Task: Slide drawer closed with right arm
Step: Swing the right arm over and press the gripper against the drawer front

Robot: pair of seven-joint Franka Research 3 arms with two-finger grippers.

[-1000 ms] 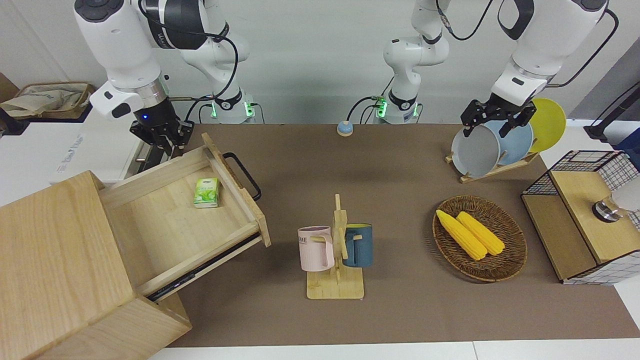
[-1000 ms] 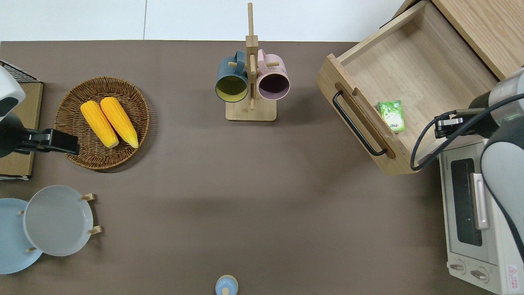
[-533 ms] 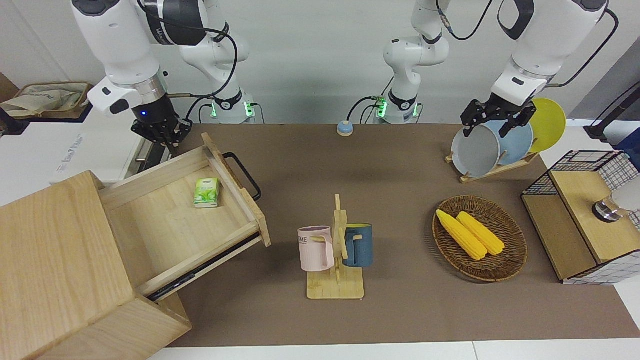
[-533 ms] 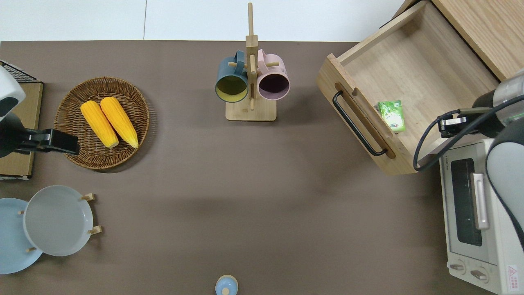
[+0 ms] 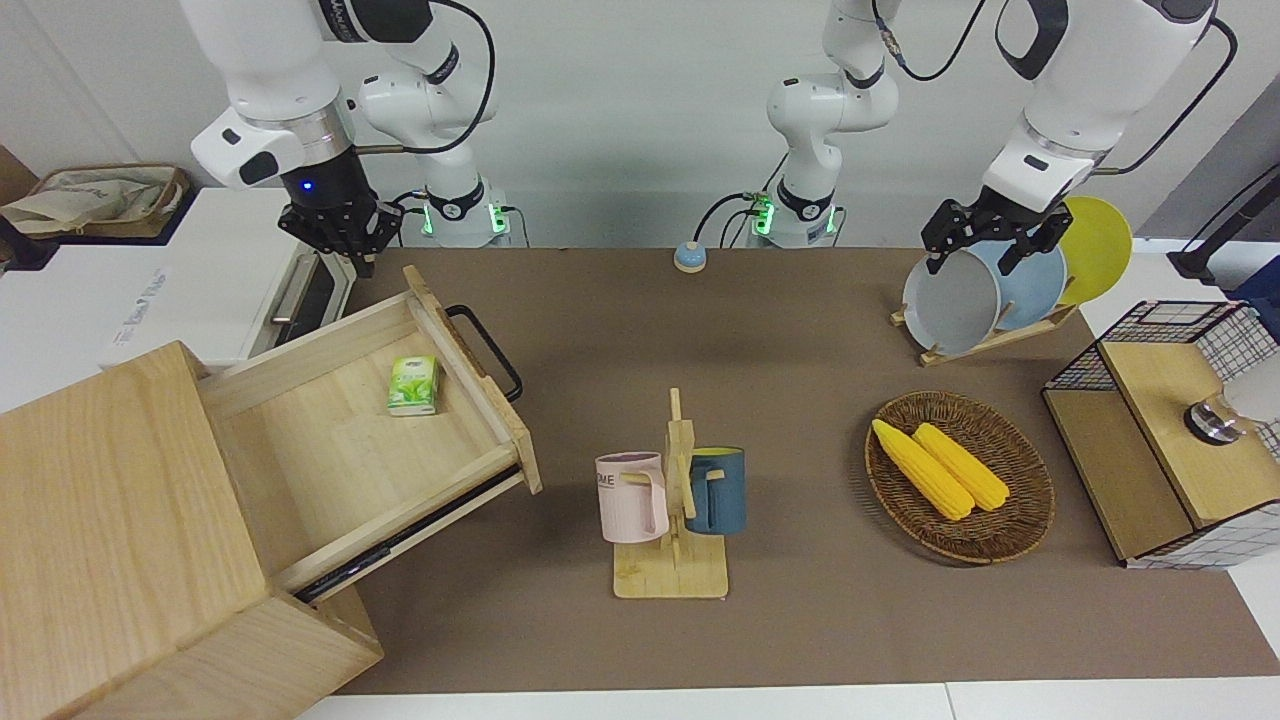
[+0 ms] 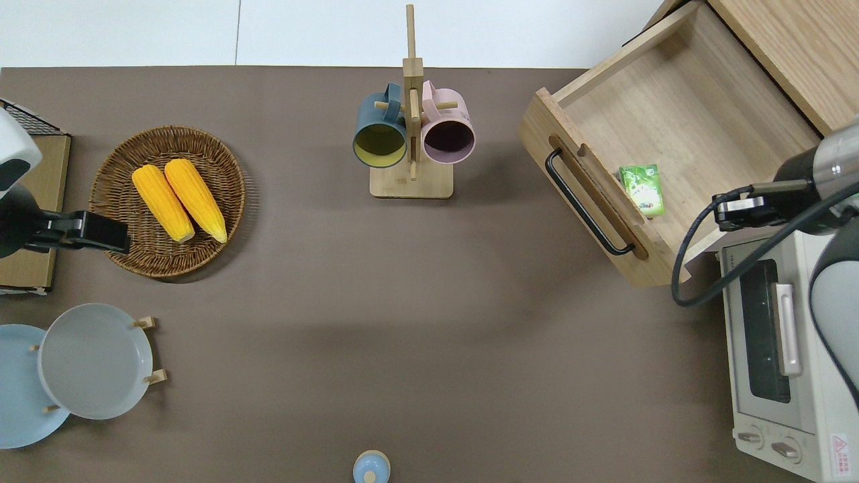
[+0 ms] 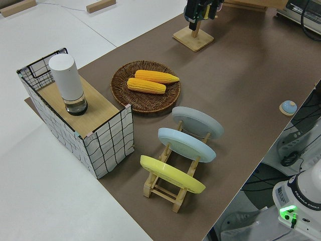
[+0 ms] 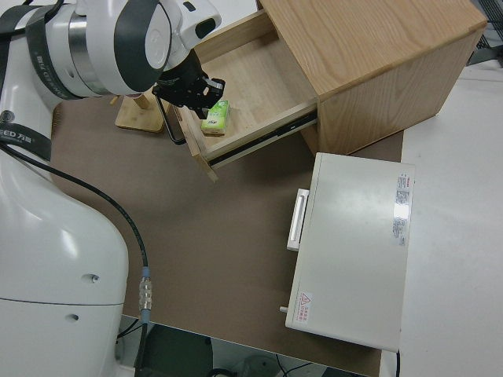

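Right pincer [image 5: 340, 235] risen, gap unreadable — pale-wood drawer [image 5: 350, 440] open, black loop handle [image 5: 487, 350].

Two corn cobs [image 6: 178, 198] in wicker basket [image 6: 121, 251], mug rack [image 6: 411, 181], white oven [image 6: 782, 362]

Cabinet [image 5: 110, 520] cut off at frame edge; whether right arm's jaws are open or closed can't be read.

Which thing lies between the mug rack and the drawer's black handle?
Nothing: the overhead view shows only bare brown table between the mug rack and the drawer's black handle.
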